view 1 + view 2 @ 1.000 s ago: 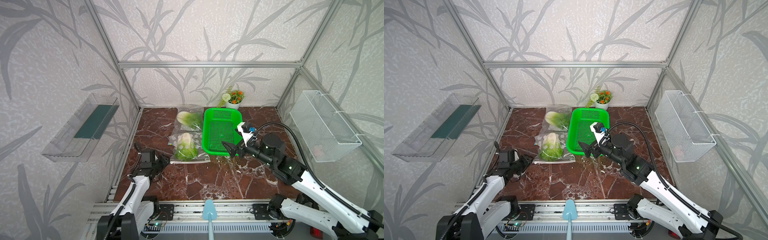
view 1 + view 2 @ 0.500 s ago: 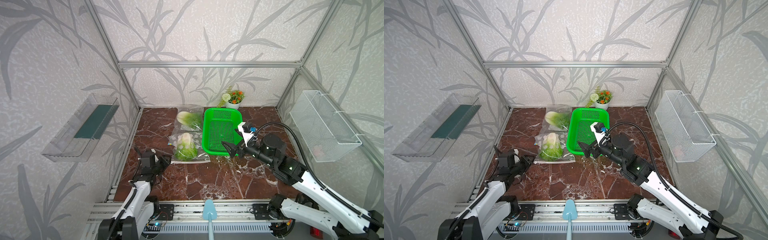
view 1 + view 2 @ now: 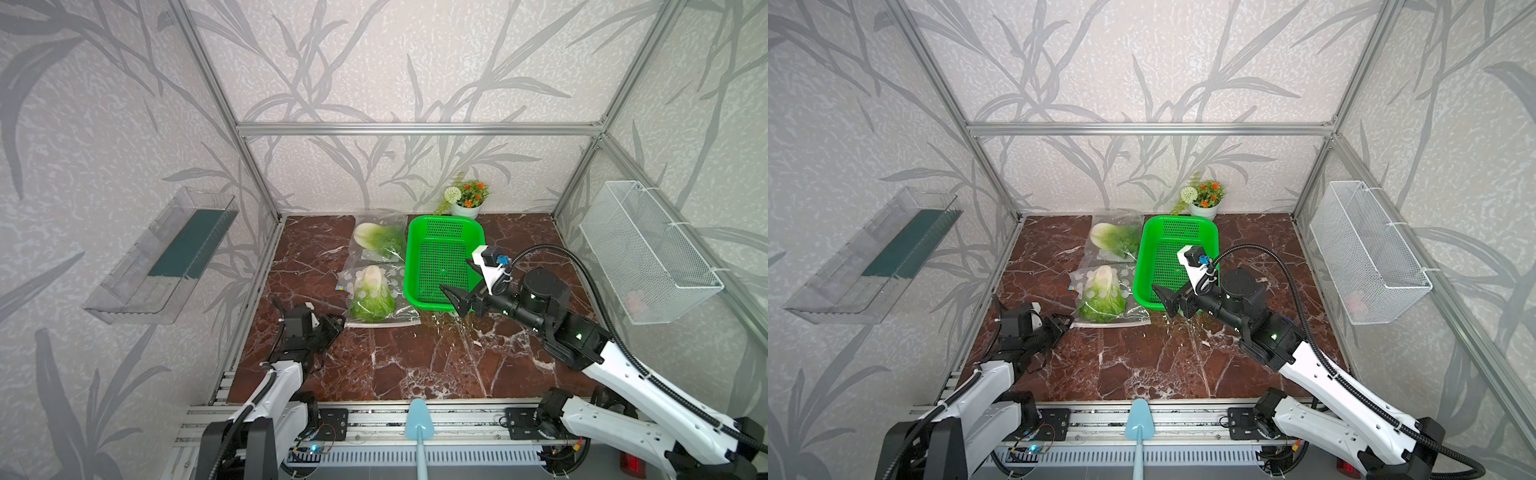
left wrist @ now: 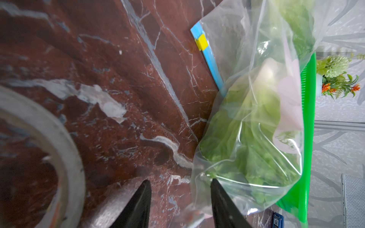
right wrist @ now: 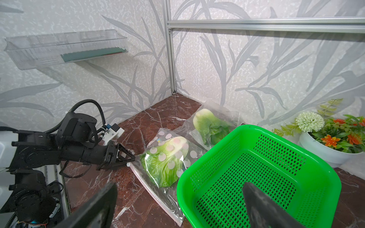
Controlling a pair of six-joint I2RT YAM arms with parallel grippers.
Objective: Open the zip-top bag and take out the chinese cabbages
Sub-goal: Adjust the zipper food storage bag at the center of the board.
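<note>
Left wrist view: left gripper (image 4: 179, 180) parted, at zip-top bag (image 4: 256, 128) corner.
Right gripper (image 5: 178, 186): spread wide over green basket (image 5: 276, 158) rim.

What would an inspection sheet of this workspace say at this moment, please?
Surface: red-brown marble tabletop, no spills seen.
Job's things: near chinese cabbage in dotted clear zip-top bag; far chinese cabbage in plain clear zip-top bag.
Clutter: green perforated plastic basket; white pot of orange flowers; pale-blue handle.
Grippers: left gripper, jaws apart at dotted bag's corner; right gripper wide open over basket's near rim.
Cables: black corrugated hose arcs over right arm, snagging nothing.
Surroundings: clear plastic wall tray; white wire wall basket.
</note>
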